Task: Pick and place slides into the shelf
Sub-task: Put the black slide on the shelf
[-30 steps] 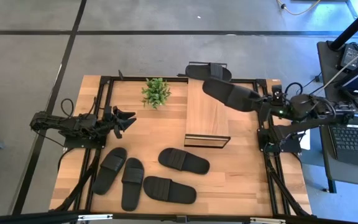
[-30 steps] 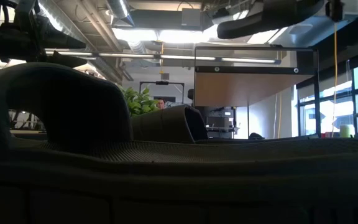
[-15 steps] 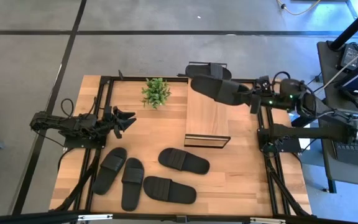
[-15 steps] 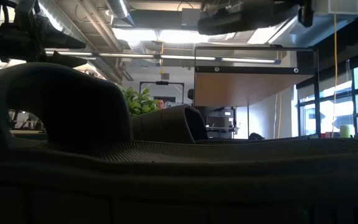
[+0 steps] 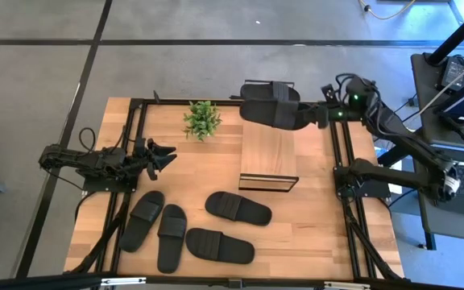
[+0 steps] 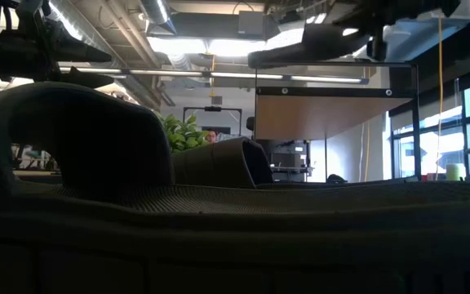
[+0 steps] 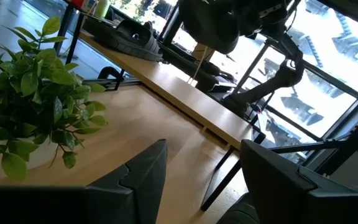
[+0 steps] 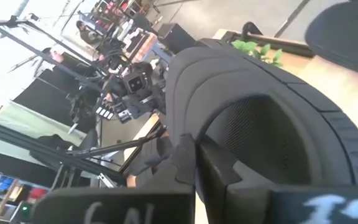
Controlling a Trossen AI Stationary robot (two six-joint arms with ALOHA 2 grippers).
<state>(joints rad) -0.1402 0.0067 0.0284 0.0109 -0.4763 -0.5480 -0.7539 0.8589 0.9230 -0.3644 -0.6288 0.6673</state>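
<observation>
Your right arm has swung its slide from the shelf's right side to above its far end, beside a slide already there. The right gripper pinches the light, flexible sole's edge; the left gripper waits, spread.

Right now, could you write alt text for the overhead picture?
The right end effector holds a black slide above the far end of the wooden shelf. Four more slides lie on the table; the left end effector waits, open, near a plant.
</observation>
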